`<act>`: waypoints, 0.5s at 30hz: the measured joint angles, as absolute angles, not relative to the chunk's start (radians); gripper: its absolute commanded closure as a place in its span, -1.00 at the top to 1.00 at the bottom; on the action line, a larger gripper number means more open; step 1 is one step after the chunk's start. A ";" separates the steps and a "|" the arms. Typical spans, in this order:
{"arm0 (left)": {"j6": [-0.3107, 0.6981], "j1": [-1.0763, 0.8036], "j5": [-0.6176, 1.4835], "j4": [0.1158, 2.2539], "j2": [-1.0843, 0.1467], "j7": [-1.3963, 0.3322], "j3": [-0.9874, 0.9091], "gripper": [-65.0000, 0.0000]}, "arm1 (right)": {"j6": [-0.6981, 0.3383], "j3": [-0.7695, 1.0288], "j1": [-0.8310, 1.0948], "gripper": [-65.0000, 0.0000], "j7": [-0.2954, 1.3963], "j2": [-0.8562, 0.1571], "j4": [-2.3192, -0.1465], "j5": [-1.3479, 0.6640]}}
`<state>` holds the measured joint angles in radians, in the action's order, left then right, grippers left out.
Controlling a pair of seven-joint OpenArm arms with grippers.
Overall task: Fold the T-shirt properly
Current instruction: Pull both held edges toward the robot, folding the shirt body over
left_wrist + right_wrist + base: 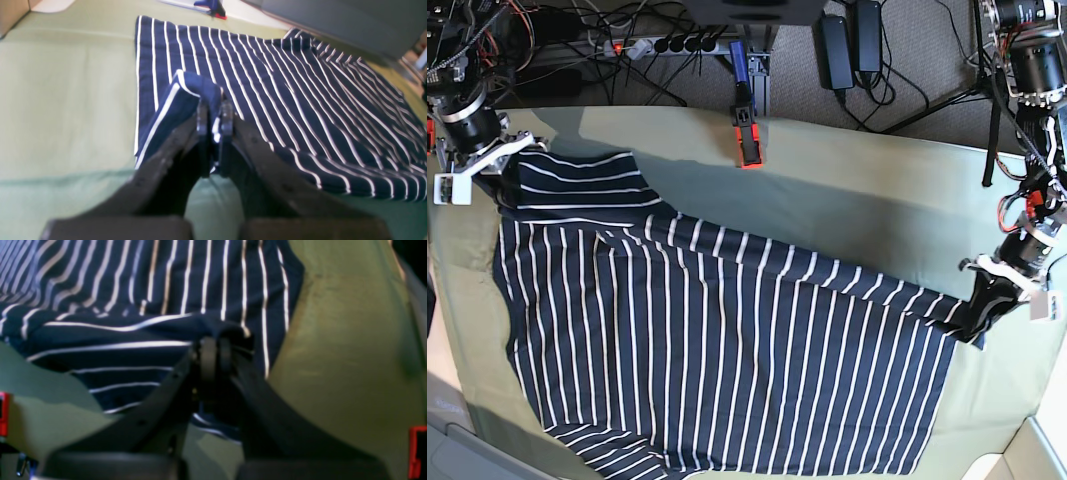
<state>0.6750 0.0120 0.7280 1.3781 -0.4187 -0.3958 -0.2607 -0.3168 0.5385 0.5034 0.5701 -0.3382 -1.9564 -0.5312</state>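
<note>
T-shirt (717,350): dark navy with thin white stripes, lying mostly flat on the olive-green cloth (867,210) that is covering the table; soft creases are running across the fabric.
Left hand (215,113): clenching a corner of the T-shirt, which is folding up and over just beyond the fingertips; the rest of the shirt is spreading out ahead and to the side.
Right hand (215,351): gripping a bunched edge of the T-shirt, striped fabric draping beneath and ahead of it, bare green cloth lying beside it.
Stretch: the edge between the two hands is pulling into a taut line.
Clamp (746,140): red and black, sitting beyond the shirt at the table's far edge.
</note>
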 measured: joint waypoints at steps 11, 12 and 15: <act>0.679 0.138 0.731 1.194 -0.418 -0.389 -0.252 -1.00 | -0.318 0.538 0.376 -1.00 0.583 -0.337 -1.863 -0.540; 0.679 0.142 0.730 1.186 -0.418 -0.389 -0.241 -1.00 | -0.318 0.536 0.358 -1.00 0.587 -0.338 -1.842 -0.536; 0.679 0.150 0.725 1.177 -0.419 -0.390 -0.191 -1.00 | -0.318 0.519 0.297 -1.00 0.589 -0.336 -1.791 -0.534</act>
